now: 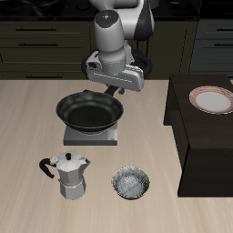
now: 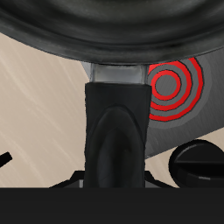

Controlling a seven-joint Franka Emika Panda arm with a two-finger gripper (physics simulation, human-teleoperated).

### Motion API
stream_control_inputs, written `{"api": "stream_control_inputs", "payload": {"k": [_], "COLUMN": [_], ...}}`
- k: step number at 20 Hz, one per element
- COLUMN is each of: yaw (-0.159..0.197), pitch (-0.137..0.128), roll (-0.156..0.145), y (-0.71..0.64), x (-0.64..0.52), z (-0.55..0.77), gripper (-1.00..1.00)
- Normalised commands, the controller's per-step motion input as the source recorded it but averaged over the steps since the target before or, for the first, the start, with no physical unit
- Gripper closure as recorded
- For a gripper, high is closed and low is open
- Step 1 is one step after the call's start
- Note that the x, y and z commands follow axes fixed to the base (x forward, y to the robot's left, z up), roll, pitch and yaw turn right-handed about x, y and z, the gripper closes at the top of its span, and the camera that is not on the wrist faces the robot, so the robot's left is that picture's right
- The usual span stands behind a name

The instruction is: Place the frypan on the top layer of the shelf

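Note:
The black frypan (image 1: 89, 111) sits over the grey burner plate (image 1: 92, 136), its long handle pointing back toward the arm. My gripper (image 1: 121, 88) is down on that handle and shut around it. In the wrist view the handle (image 2: 115, 122) fills the middle, running straight from the pan's rim (image 2: 114, 35) into my gripper (image 2: 114, 179); the fingertips show on either side of it. I cannot tell whether the pan touches the burner. The shelf (image 1: 196, 146) is the large dark block beside the pan, with a flat top.
A red-rimmed plate (image 1: 214, 100) lies on the shelf's top. A moka pot (image 1: 70, 175) and a small silver bowl (image 1: 131, 183) stand near the table's front edge. The burner's red rings (image 2: 175, 86) show under the pan. Dark drawer cabinets (image 1: 45, 41) line the back.

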Motion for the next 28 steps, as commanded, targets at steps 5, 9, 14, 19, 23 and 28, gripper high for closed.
{"api": "stream_control_inputs", "payload": {"k": [5, 9, 14, 19, 23, 28], "yaw": [0.187, 0.131, 0.147, 0.209, 0.124, 0.155], "pitch": [-0.009, -0.024, -0.046, -0.020, -0.005, -0.001], "roll": [-0.012, -0.011, -0.015, -0.005, 0.016, 0.022], "y": [-0.05, -0.01, -0.02, -0.05, -0.07, -0.09], "x": [0.13, -0.02, 0.00, 0.10, 0.08, 0.15], "z": [0.02, 0.13, 0.13, 0.09, 0.05, -0.04], "gripper": [1.00, 1.00, 1.00, 1.00, 1.00, 1.00]}}
